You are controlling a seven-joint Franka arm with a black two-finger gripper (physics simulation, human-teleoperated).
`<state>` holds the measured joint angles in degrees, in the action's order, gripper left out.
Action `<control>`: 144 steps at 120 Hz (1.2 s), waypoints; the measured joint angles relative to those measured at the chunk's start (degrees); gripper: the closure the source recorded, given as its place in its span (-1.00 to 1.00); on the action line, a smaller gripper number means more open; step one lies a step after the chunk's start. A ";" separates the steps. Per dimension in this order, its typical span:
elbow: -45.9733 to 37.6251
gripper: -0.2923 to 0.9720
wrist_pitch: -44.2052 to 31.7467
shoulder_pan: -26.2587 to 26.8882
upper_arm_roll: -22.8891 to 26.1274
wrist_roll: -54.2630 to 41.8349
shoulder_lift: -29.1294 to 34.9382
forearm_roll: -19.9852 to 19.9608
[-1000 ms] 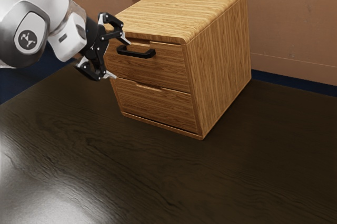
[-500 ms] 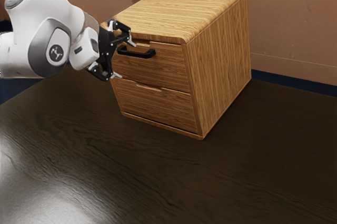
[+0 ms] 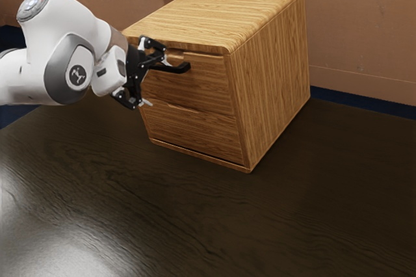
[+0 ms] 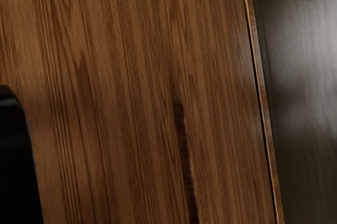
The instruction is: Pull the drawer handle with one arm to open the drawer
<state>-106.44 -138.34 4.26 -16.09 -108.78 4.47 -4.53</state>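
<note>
While the upper drawer (image 3: 198, 88) sits flush in the cabinet (image 3: 266, 69), so not yet open, the exterior view puts the gripper (image 3: 152, 77) at the handle (image 3: 177, 67), on its end toward that view's left. Fingers are spread, one above the bar and one below, not clamped. The bar's long axis runs level across the drawer front. Drawer contents are hidden. Wrist view: wood front (image 4: 105, 77) close ahead, dark groove (image 4: 181, 150), black edge shape unidentified. Judgement: close, then pull straight out.
</note>
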 joint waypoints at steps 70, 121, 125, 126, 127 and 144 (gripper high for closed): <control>-10.32 -0.54 -0.87 -0.96 -3.16 -1.18 10.09 -3.90; -18.45 -0.43 -0.71 -0.05 -5.02 -2.52 19.59 -4.27; -18.78 -0.44 -0.67 0.05 -5.16 -2.72 19.96 -4.17; -18.86 -0.44 -0.66 0.06 -5.18 -2.77 20.06 -4.15; -18.96 -0.44 -0.66 0.07 -5.20 -2.81 20.16 -4.15; -20.36 -0.45 -0.19 -0.07 -5.33 -3.52 22.05 -4.28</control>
<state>-126.80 -138.53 4.19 -21.43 -112.31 26.52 -8.81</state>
